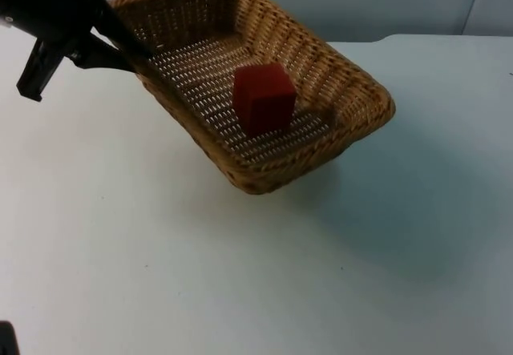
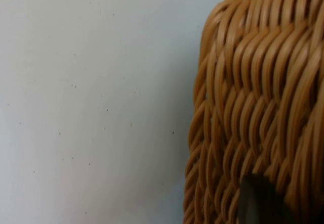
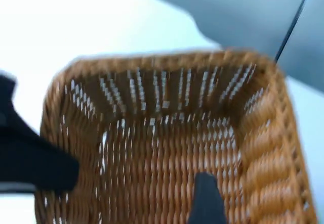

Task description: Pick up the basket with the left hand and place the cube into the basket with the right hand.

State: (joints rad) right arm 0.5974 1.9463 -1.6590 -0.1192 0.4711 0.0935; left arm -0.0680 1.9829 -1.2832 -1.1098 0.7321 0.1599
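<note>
Top view: left hand [image 1: 132,53] is clenching the wicker basket [image 1: 353,82] rim, tilted above the bench [image 1: 120,251].
Right hand: grip unclear.
Risk: red cube [image 1: 264,97] sliding out.

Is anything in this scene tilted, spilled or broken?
The basket is tilted: the left gripper holds its rim, so one side is raised while the far corner hangs lower over the table. The red cube lies inside. Nothing looks spilled or broken.
</note>
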